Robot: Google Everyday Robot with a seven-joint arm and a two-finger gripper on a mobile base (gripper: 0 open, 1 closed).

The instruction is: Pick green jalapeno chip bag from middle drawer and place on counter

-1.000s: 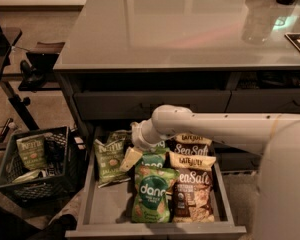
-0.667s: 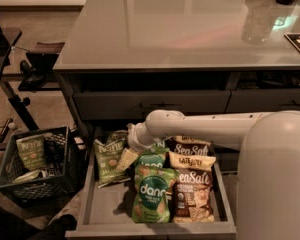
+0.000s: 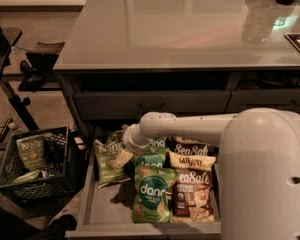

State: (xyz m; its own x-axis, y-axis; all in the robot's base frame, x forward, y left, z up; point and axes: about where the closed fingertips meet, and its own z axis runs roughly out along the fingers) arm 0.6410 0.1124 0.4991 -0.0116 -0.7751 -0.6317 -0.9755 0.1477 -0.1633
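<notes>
The green jalapeno chip bag, olive with white lettering, lies at the back left of the open middle drawer. My white arm reaches in from the right, and the gripper is down in the drawer at the bag's right edge, touching or just over it. The arm's wrist hides part of the bags behind it. The glossy grey counter spreads above the drawer.
Two bright green "dang" bags and brown "Sea Salt" bags fill the drawer's middle and right. Closed drawers with dark handles sit under the counter. A black crate with bags stands on the floor at left. A glass stands on the counter.
The arm has swung a little left and lower, bringing the gripper closer onto the olive bag's right edge. The bags have not visibly moved.
</notes>
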